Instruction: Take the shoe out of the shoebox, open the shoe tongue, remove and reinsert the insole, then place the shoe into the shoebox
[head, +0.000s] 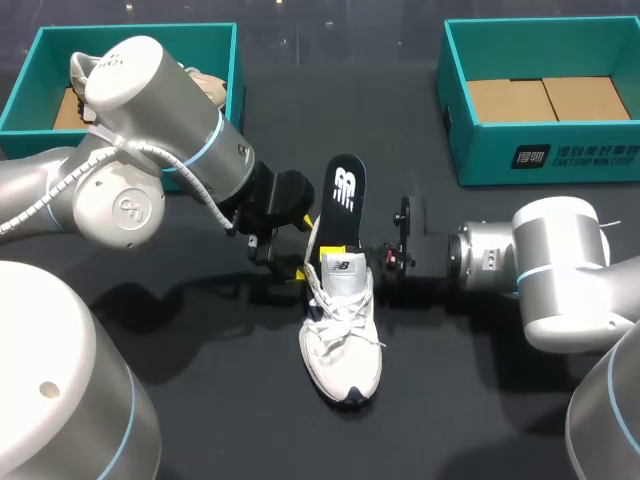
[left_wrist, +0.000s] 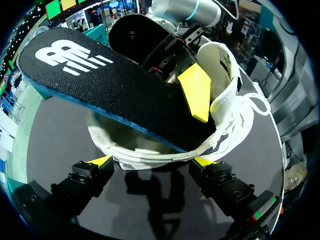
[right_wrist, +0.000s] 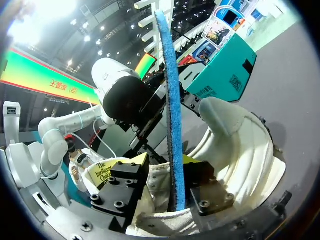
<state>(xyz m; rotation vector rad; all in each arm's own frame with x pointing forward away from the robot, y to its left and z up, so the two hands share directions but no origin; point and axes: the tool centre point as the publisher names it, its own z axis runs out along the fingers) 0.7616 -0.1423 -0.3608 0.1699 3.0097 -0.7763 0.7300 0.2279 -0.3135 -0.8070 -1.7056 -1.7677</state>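
Note:
A white shoe (head: 341, 345) lies on the black table (head: 200, 400), toe toward me. Its black insole (head: 343, 200) with a blue edge stands up out of the heel opening. In the right wrist view the insole (right_wrist: 172, 115) runs between the fingers of my right gripper (right_wrist: 165, 167). One finger stands off it with a gap, so the gripper is open. My left gripper (left_wrist: 152, 162) is wide open at the shoe's heel (left_wrist: 150, 155), both yellow tips to the left of the shoe. One yellow finger (left_wrist: 196, 92) of the right gripper shows inside the shoe, beside the insole (left_wrist: 100, 85).
A teal shoebox (head: 455, 110) with a cardboard floor stands at the back right. A second teal box (head: 30, 70) at the back left holds another shoe, partly hidden by my left arm (head: 150, 160). My right arm (head: 540, 265) lies low to the right of the shoe.

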